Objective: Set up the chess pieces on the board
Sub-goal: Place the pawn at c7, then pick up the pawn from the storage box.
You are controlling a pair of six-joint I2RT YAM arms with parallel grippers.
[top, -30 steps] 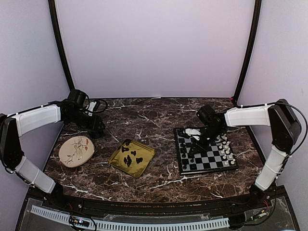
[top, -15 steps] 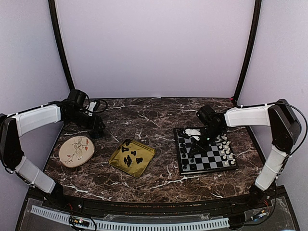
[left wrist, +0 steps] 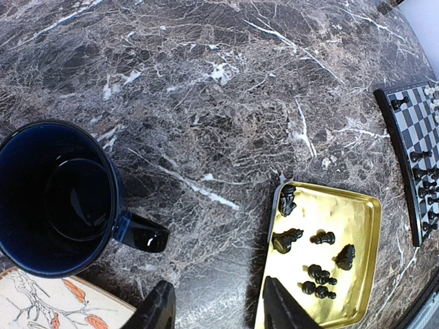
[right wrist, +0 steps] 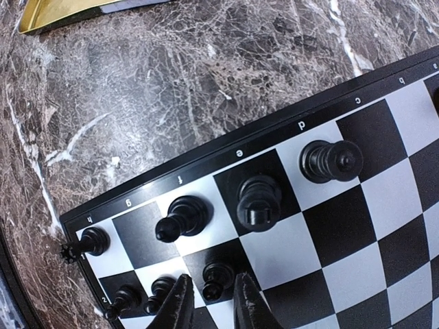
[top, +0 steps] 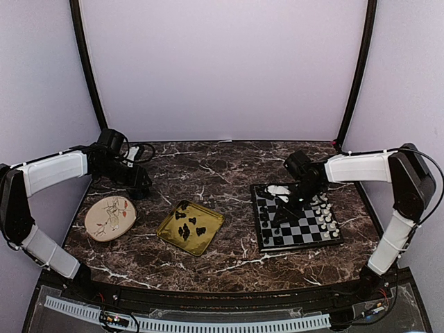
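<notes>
The board (top: 300, 243) lies right of centre, with white chess pieces (top: 325, 211) along its right side and black ones (top: 266, 220) on its left. My right gripper (top: 286, 208) hovers low over the black side. In the right wrist view the board (right wrist: 343, 226) shows a black back row (right wrist: 259, 201). A black pawn (right wrist: 214, 279) stands between my right gripper's (right wrist: 209, 301) slightly parted fingers, with a small gap on each side. Several black pieces (left wrist: 322, 264) lie in the gold tray (left wrist: 360, 209). My left gripper (left wrist: 216, 308) is open over bare marble beside the tray.
A dark blue mug (left wrist: 55, 199) stands under the left arm, next to a round floral plate (top: 109, 216). The gold tray (top: 211, 220) sits mid-table between plate and board. The white (top: 277, 189) thing over the board's far left corner is part of my right gripper.
My right gripper's fingers have parted slightly from around the black pawn, which now stands on its square. Neither arm has visibly moved otherwise.
</notes>
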